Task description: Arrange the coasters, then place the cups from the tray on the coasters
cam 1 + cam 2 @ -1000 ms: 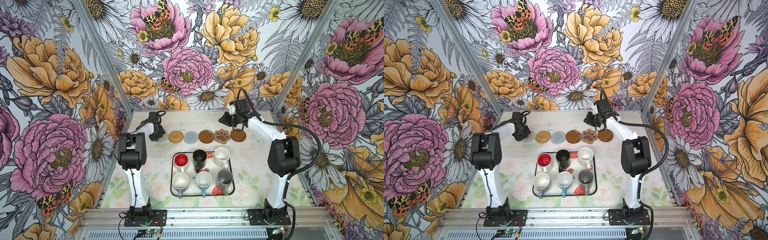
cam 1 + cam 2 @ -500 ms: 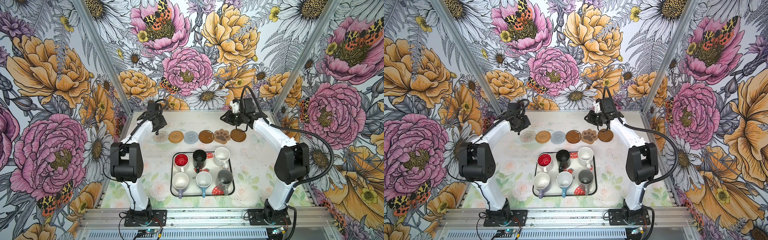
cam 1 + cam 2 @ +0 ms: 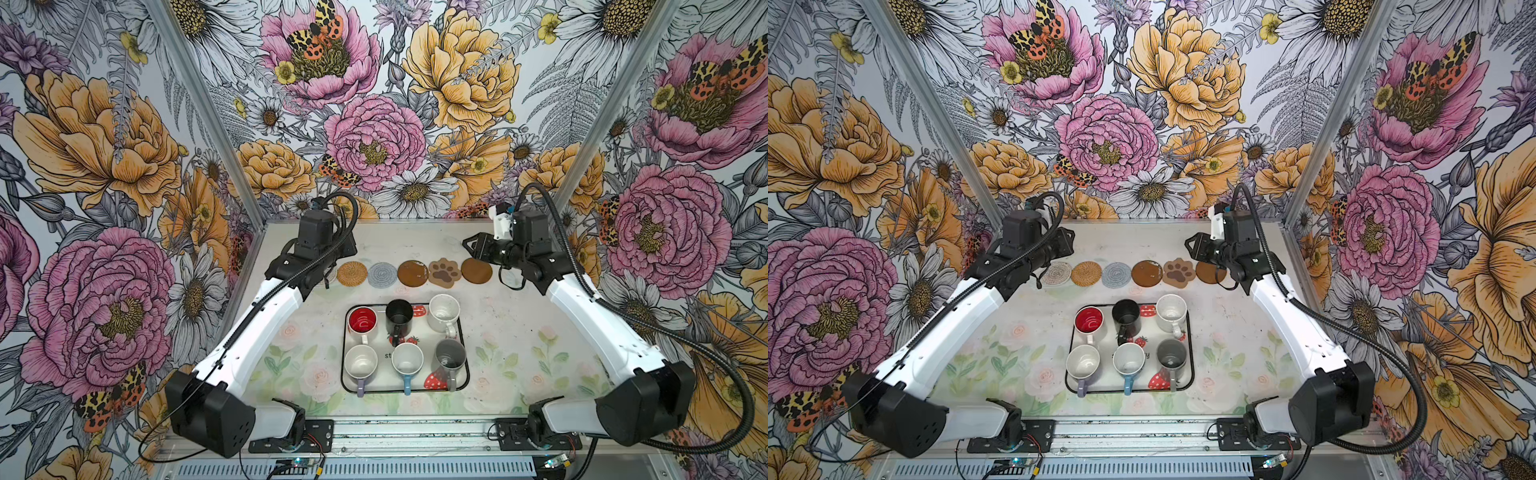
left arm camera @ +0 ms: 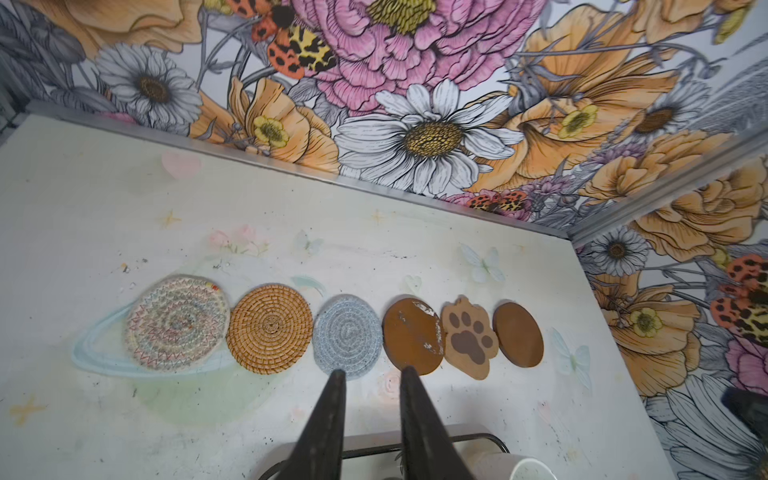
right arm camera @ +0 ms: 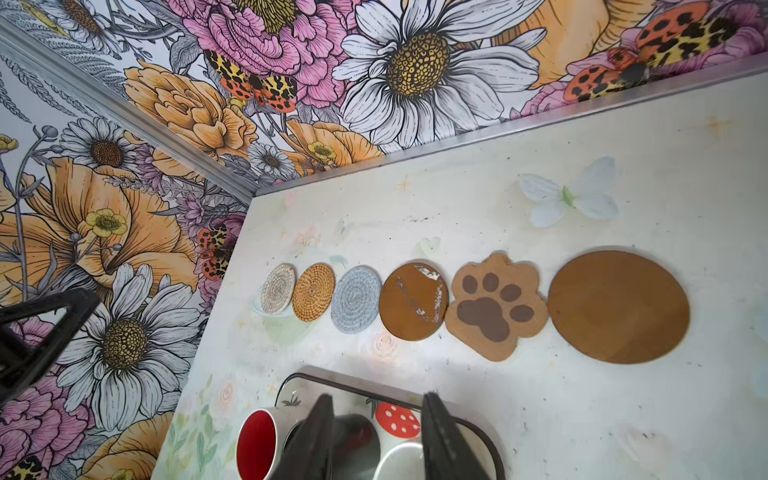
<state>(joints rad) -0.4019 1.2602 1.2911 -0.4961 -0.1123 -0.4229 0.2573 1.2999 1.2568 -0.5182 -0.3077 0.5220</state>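
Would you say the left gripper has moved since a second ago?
Yes: the left gripper has risen clear of the pale stitched coaster, which stays put.

Printed lettering on the strawberry tray (image 3: 384, 384). In a top view, the small dark lowercase letters "st" stand on the tray's cream floor, in the gap between the lilac-handled mug (image 3: 360, 360) and the light blue mug (image 3: 407, 359); the light blue mug covers the rest of the word. In a top view taken slightly to the side, a single trailing letter, probably "y", shows just beyond the light blue mug (image 3: 1128, 358), though it is too small to read with certainty. Both wrist views catch only the tray's edge, with no lettering legible.
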